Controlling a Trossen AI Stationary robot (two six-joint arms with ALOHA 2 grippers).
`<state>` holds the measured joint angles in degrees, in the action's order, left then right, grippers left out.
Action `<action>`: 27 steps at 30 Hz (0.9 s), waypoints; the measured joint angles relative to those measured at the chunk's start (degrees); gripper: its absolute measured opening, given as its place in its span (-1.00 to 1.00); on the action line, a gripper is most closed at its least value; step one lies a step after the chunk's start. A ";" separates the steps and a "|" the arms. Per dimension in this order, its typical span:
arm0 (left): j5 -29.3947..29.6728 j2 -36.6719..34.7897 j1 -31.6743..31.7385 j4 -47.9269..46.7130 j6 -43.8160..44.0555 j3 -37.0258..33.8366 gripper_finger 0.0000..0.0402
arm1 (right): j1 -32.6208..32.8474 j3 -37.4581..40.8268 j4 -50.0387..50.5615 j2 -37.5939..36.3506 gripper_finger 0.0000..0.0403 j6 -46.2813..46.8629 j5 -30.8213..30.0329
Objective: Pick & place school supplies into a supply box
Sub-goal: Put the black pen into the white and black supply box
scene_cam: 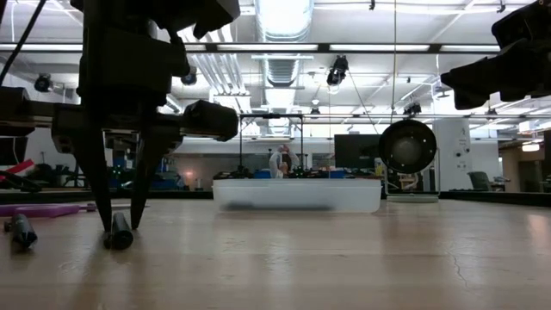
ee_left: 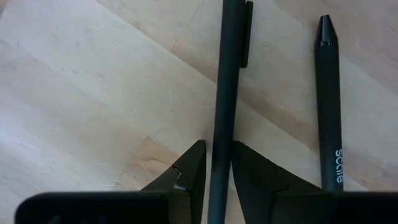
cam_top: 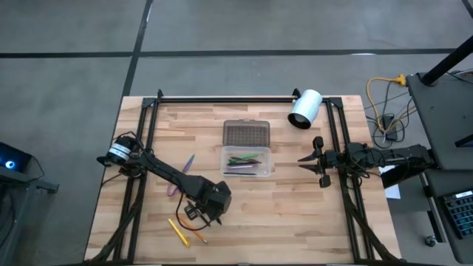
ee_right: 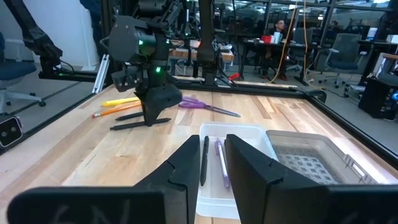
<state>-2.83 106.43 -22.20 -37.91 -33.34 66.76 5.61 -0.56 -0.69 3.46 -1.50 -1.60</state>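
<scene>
A dark pen (ee_left: 222,106) is lying on the table (cam_top: 295,214), running between the two fingers of the left gripper (ee_left: 214,177), which are standing narrowly apart on either side of it; whether the pads are touching it is hard to tell. A second dark pen (ee_left: 329,106) is lying just beside, its end cut off. The supply box (cam_top: 247,161) is sitting mid-table with several pens inside, its lid (cam_top: 246,134) lying beyond it. The right gripper (cam_top: 319,161) is waiting near the box, fingers apart. Purple scissors (ee_right: 208,107) and a yellow pencil (cam_top: 177,230) are lying near the left arm.
</scene>
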 joint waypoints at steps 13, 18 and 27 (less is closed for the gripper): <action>-0.27 0.00 -0.02 0.04 0.08 -0.04 -0.92 | 0.02 0.00 0.00 0.00 -0.61 0.00 0.02; -0.27 0.00 -0.02 0.03 0.29 0.04 -0.94 | 0.02 0.00 0.00 0.00 -0.65 0.00 0.00; 5.84 0.31 0.46 0.92 4.53 3.89 -0.94 | 0.02 0.00 0.00 0.00 -0.63 0.00 0.00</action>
<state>3.01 106.74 -21.74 -36.99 -28.82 70.65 5.63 -0.56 -0.69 3.46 -1.50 -1.61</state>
